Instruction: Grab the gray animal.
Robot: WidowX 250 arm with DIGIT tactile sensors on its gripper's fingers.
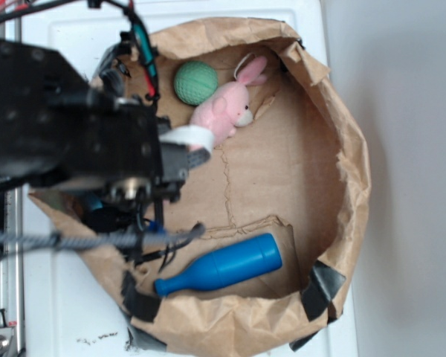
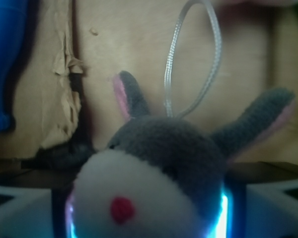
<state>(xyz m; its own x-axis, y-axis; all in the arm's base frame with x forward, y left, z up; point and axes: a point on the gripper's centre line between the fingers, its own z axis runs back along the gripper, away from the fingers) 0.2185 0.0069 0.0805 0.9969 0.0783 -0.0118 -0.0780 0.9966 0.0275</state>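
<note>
Gray animal: in the wrist view the gray animal [image 2: 164, 163] fills the lower middle of the frame, cream face toward the lens, one red nose at bottom centre, two gray ears with pink lining spreading to upper left and right, and a pale string loop [image 2: 193, 59] rising to the top edge. In the exterior view you cannot see it; the arm covers that part of the scene.

Gripper: the gripper [image 2: 149, 218] sits at the bottom edge of the wrist view, pale finger parts on either side of the toy's head. You can judge it to be clenched on the gray animal, since the head sits squarely between the fingers, though the contact itself is out of frame.

Step in hand: the grasp looks made or nearly made, with the toy close over the brown paper.

Next move: you would want a straight lift with steady squeeze; the plush is soft and may slip, and the loop could snag.

Surroundings: a paper bag [image 1: 349, 171], rolled down into a wide basin, holds everything. A blue bottle [image 1: 223, 271] lies at lower centre of the exterior view. A pink rabbit [image 1: 227, 108] and a green ball [image 1: 195, 82] sit at upper centre, well apart from the bottle.

Writing: no brand, label or readable text shows in either view.
</note>
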